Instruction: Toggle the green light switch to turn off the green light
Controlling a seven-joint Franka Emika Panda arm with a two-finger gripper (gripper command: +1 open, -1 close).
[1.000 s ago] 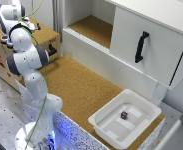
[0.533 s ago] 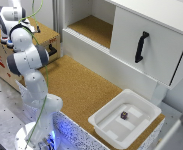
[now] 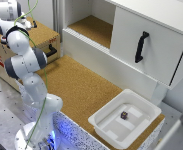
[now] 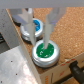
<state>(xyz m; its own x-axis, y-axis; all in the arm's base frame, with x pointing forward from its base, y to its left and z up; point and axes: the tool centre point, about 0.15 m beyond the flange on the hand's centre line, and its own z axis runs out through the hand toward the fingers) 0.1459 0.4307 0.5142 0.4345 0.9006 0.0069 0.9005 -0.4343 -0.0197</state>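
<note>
In the wrist view the green light switch (image 4: 45,51) is a round button with a pale rim, and its cap shows bright green. My gripper (image 4: 39,44) stands right over it, the fingertips (image 4: 46,39) at or just above the cap's far edge. The fingers are close together and hold nothing. The blue-capped button (image 4: 36,25) lies just beyond, partly behind the fingers. In the exterior view the gripper (image 3: 27,22) is over the wooden box (image 3: 43,36) at the far left, and the arm hides the green and blue buttons.
A white cabinet (image 3: 141,45) with a black handle (image 3: 141,46) and an open shelf stands at the back. A white tray (image 3: 103,125) with a small dark block (image 3: 124,115) sits at the exterior view's front right. The box has a black handle (image 3: 51,50).
</note>
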